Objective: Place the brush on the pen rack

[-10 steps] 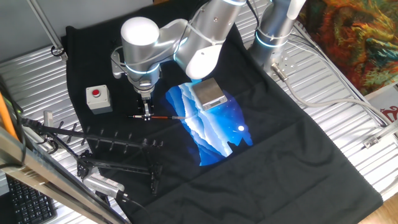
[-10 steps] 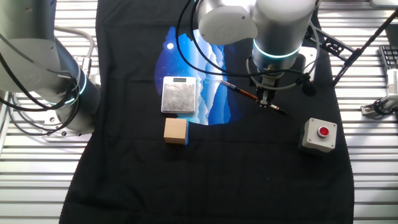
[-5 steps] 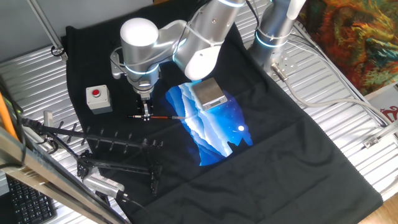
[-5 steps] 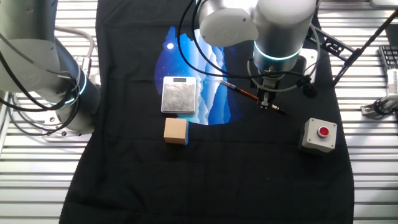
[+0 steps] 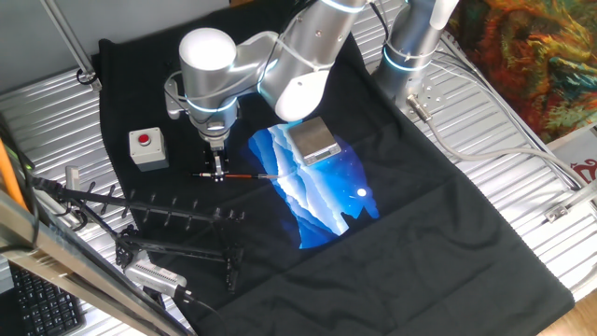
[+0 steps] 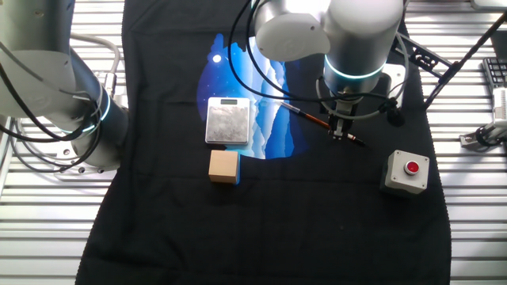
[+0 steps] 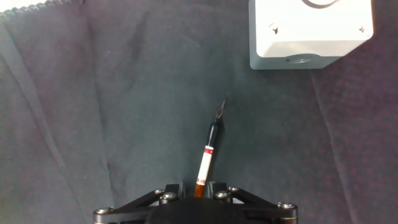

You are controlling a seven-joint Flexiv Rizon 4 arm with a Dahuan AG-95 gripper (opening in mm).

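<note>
On the black cloth (image 5: pixel 448 233), gripper (image 5: pixel 219 175) pinched tight on the slim red-and-black brush (image 5: pixel 244 175), pale tip lying over the glossy blue mat (image 5: pixel 322 191), grey button box (image 7: pixel 311 32) just ahead, spindly black pen rack (image 5: pixel 182 212) nearby, nothing shifted since the earlier frames.

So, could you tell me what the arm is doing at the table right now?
The gripper is down at the black cloth with its fingers closed on the brush, near the brush's black end. The brush lies low, level with the cloth, its pale tip reaching the blue picture. Whether it is off the cloth yet is hard to tell. The pen rack stands nearby with nothing on it. The grey box with a red button sits beside the gripper.
</note>
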